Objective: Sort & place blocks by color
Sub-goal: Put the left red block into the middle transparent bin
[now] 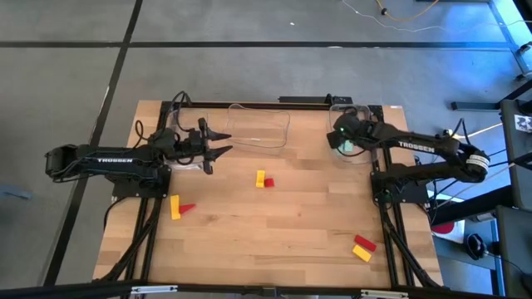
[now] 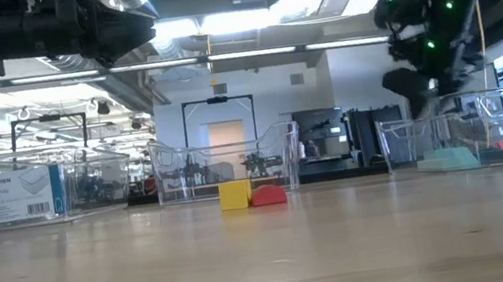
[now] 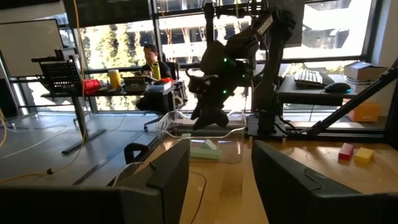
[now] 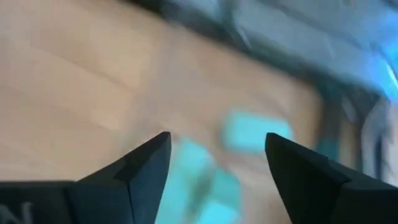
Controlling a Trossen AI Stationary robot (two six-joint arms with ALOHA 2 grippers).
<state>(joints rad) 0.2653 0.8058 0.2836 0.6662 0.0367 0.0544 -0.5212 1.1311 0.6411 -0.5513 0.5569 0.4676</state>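
My right gripper hangs open over the clear bin at the table's far right. Light teal blocks lie blurred below its fingers in the right wrist view, and one teal block shows in that bin in the low view. My left gripper is open and raised at the far left, pointing toward the middle bin. A yellow block touches a red block mid-table. A yellow and red pair lies left, and a red and yellow pair lies near right.
Three clear bins stand along the far edge: one under my left arm, one in the middle, one at the right. Bare wood lies between the block pairs. Black frame rails run along both table sides. A person sits far off in the room.
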